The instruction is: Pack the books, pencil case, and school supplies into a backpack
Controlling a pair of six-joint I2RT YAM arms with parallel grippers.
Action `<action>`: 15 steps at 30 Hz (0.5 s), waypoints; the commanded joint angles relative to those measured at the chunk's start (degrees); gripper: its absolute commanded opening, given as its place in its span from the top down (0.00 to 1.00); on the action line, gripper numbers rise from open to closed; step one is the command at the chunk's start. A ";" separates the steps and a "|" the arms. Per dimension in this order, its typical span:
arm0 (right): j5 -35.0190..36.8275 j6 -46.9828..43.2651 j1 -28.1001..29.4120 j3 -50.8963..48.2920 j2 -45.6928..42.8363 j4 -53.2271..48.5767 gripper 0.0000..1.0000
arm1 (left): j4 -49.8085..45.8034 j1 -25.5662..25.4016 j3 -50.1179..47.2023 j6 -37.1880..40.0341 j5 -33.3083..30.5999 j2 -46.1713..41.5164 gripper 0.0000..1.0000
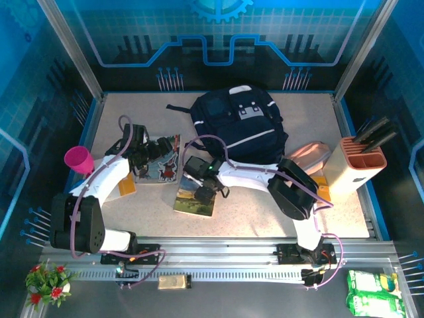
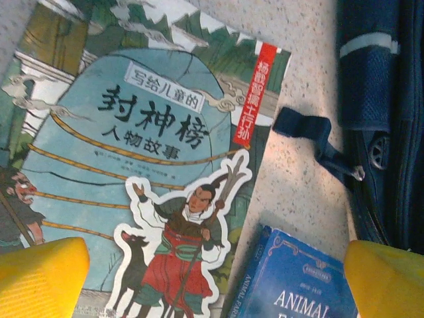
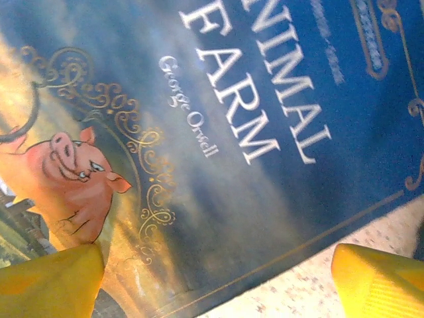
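Your left fingers [image 2: 41,278] stand spread wide, with nothing between them. You see only their yellow tips, cut off at the bottom corners of the left wrist view. Below them the illustrated book [image 2: 139,165] lies flat on the bench [image 2: 298,59], its left and lower edges out of frame. Just beside its lower right corner a corner of the Animal Farm book [image 2: 298,278] shows, the title cut short. The backpack [image 2: 377,99] runs down the right edge, only partly in frame.

Your right fingers [image 3: 50,281] are likewise wide apart and hold nothing; again only the tips show. One tip hangs over the Animal Farm cover, the other over bare bench past the book's edge. Whether either touches down, you cannot tell.

From above, the backpack lies at the back centre of the bench. The left wrist hides the top of the illustrated book, and the right wrist hides the upper part of Animal Farm. The pencil case [image 1: 311,154] lies against the backpack's right side, partly behind the right arm. A flat orange piece [image 1: 126,187] peeks out beside the left arm, partly covered.
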 commanded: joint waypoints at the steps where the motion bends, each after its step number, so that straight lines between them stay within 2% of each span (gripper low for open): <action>1: 0.88 2.30 -3.10 -2.09 -3.40 -2.16 0.11 | -3.15 0.11 1.49 0.83 5.65 0.18 0.01; 7: -8.85 13.37 -5.50 -3.46 -9.36 4.15 0.14 | -7.56 -3.86 1.03 0.99 10.05 0.24 0.05; 11: -8.80 19.97 -7.30 -4.20 -9.13 5.19 0.19 | -10.23 -7.92 -0.24 1.02 10.96 0.23 0.11; 15: -8.89 24.07 -9.58 -4.42 -7.30 3.87 0.29 | -10.74 -11.49 -2.07 0.78 11.89 0.79 0.23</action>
